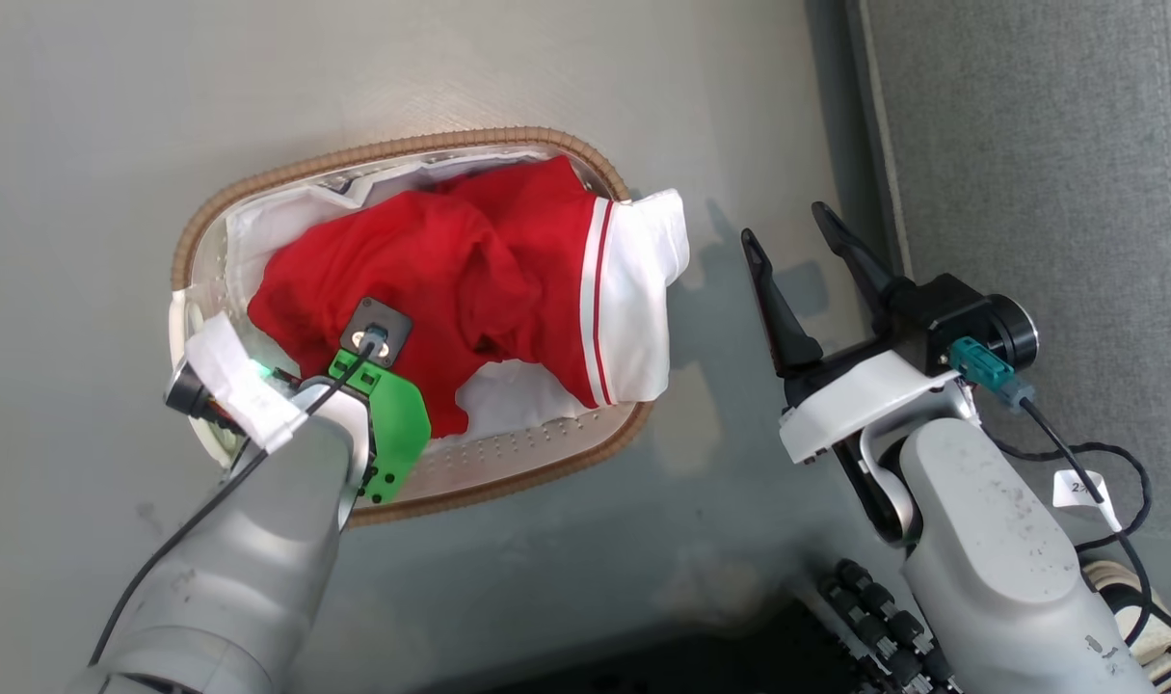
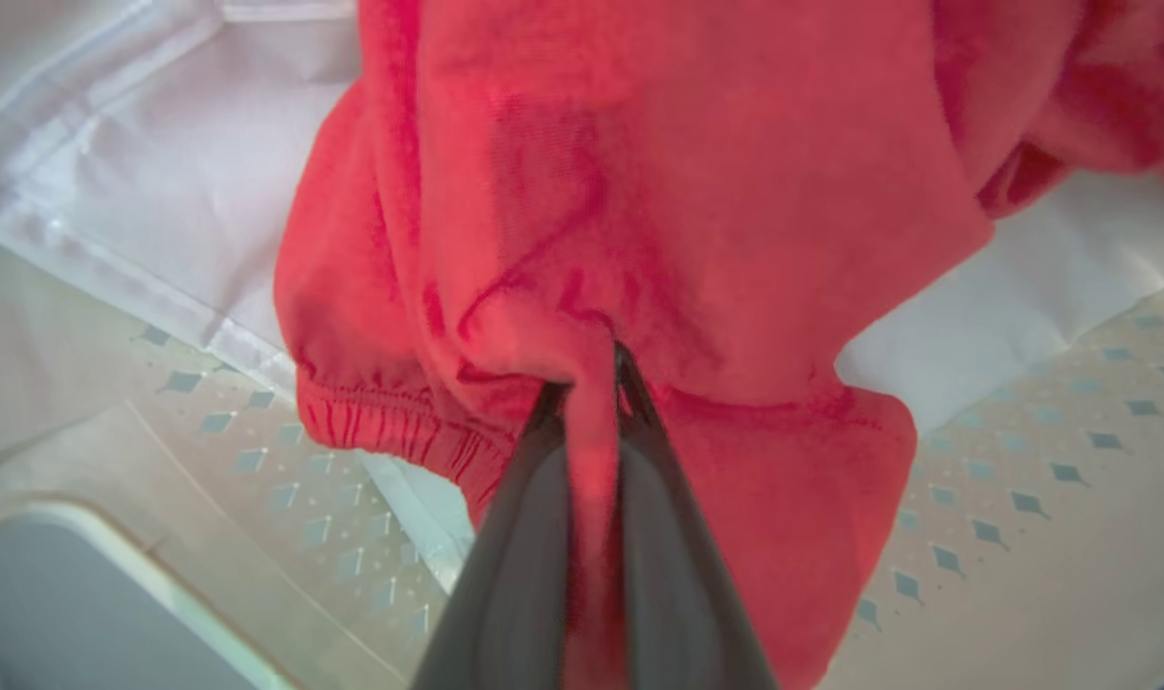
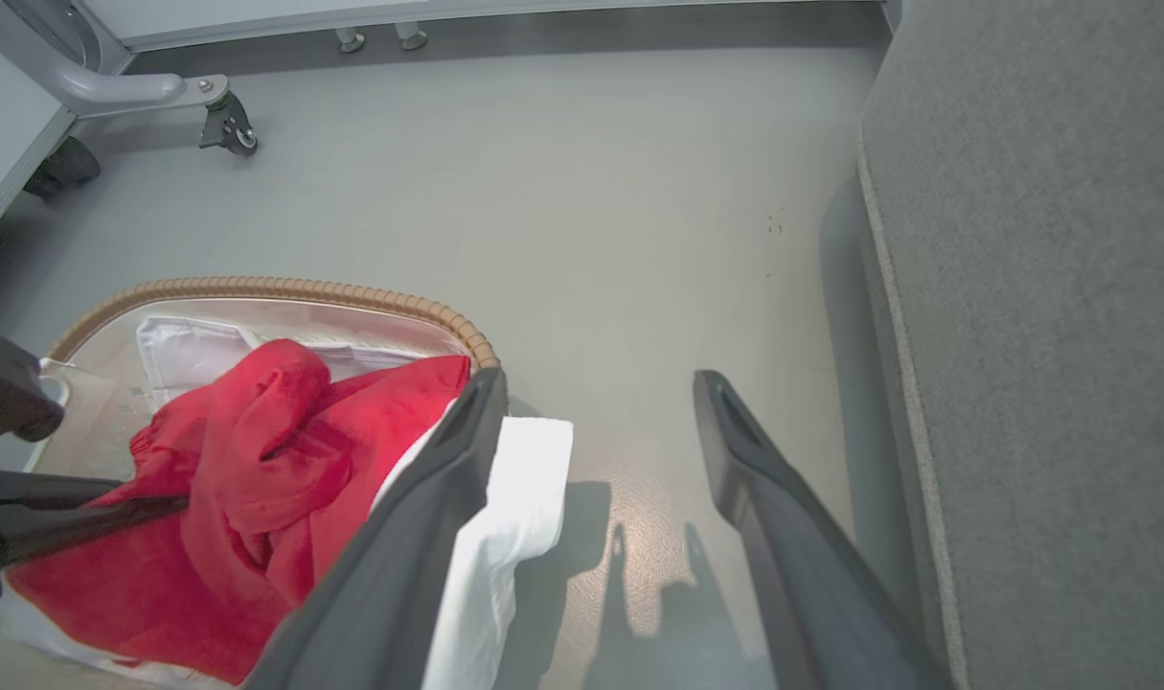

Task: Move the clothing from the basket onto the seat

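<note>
Closest in, our left claw (image 2: 591, 369) is pinched tight on a fold of the red clothing (image 2: 696, 192), with fabric squeezed between its dark fingers. The clothing lies heaped inside the basket (image 1: 402, 146) on a white cloth (image 1: 508, 395). Its red-striped white panel is draped over the rim on the seat's side. Our right claw (image 1: 787, 226) hangs above the floor (image 1: 113, 116) between basket and seat (image 1: 1048, 145), spread wide and touching nothing. Farther off, the grey seat stands apart from the clothing.
</note>
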Available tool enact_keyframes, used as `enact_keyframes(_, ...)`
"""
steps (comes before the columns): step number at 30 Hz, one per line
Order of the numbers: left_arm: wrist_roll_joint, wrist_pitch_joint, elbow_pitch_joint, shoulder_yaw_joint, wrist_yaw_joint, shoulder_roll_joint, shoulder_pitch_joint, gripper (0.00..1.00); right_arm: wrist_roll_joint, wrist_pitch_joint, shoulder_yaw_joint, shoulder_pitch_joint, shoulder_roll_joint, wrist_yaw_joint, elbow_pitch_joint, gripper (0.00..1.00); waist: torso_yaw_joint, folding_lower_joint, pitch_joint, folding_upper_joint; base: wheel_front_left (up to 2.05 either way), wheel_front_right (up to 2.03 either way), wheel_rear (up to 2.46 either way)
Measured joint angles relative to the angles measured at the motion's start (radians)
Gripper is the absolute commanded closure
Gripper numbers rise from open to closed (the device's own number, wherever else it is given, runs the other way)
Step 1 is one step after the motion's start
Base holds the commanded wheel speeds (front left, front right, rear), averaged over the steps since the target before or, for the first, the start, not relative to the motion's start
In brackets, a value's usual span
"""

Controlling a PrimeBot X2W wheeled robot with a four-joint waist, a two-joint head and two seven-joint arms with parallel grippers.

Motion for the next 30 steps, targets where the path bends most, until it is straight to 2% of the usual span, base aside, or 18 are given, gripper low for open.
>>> enact_keyframes(9,-0.039,-0.165,-0.006,0.010,0.011,-0.013,0.073,1.00,0.009,0.000,0.011,0.018,0.006,0.000,0.027,0.00,0.001,0.0000,-0.087,0.0000,0.00,0.00,0.00)
enact_keyframes(15,-0.084,-0.208,-0.042,0.030,0.012,-0.016,0.148,1.00,0.009,0.000,0.007,0.076,0.000,0.000,0.055,0.00,0.011,-0.0001,-0.180,0.0000,0.00,0.00,0.00)
enact_keyframes(20,-0.101,-0.213,-0.168,0.052,0.013,-0.015,0.243,1.00,0.011,0.000,0.001,0.134,-0.007,0.000,0.071,0.00,0.026,-0.0001,-0.275,0.0000,0.00,0.00,0.00)
enact_keyframes(30,-0.087,-0.214,-0.411,0.099,0.007,0.020,0.421,1.00,0.012,0.000,-0.012,0.232,-0.012,0.000,0.092,0.00,0.068,-0.0001,-0.465,0.0000,0.00,0.00,0.00)
